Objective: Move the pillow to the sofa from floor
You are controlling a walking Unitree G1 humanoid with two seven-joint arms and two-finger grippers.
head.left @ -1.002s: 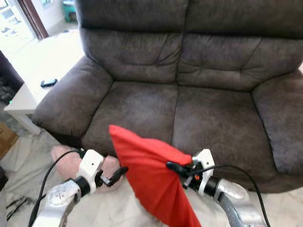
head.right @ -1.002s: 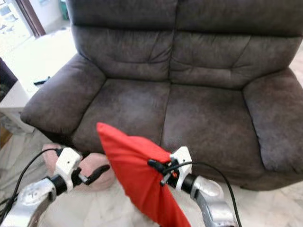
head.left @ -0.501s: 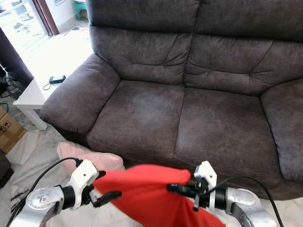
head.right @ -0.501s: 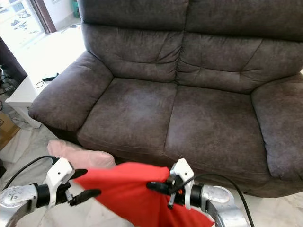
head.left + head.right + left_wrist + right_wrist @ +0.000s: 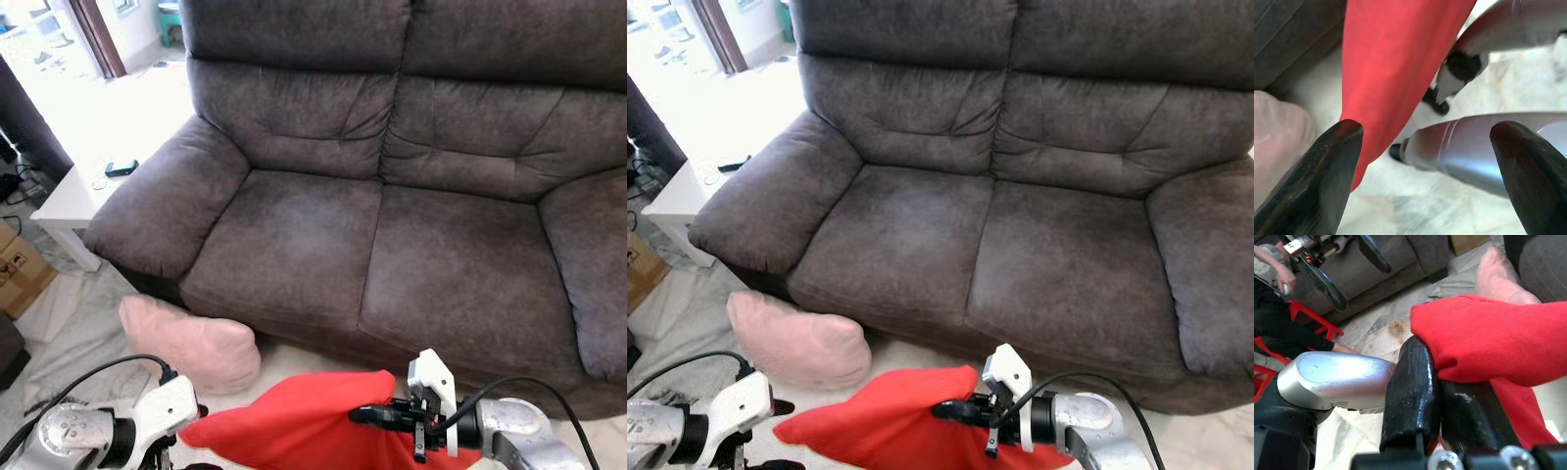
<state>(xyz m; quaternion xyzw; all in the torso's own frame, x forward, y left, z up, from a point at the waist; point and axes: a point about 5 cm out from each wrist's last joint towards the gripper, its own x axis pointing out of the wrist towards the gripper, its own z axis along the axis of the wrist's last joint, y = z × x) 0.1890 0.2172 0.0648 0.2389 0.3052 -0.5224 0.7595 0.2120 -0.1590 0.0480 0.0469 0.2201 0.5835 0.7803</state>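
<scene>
Right hand [image 5: 367, 415] pinches the soft red fabric pillow [image 5: 294, 431] low before the dark brown suede sofa [image 5: 392, 215], left hand [image 5: 1425, 171] spread beside it; carrying step, next lift forward onto the seat.

Both sofa [image 5: 372, 235] seats lie bare and open ahead. A pink pillow [image 5: 191, 343] sits on the floor against the sofa's front, left of the path, with a white table [image 5: 73, 186] beyond the left armrest.
</scene>
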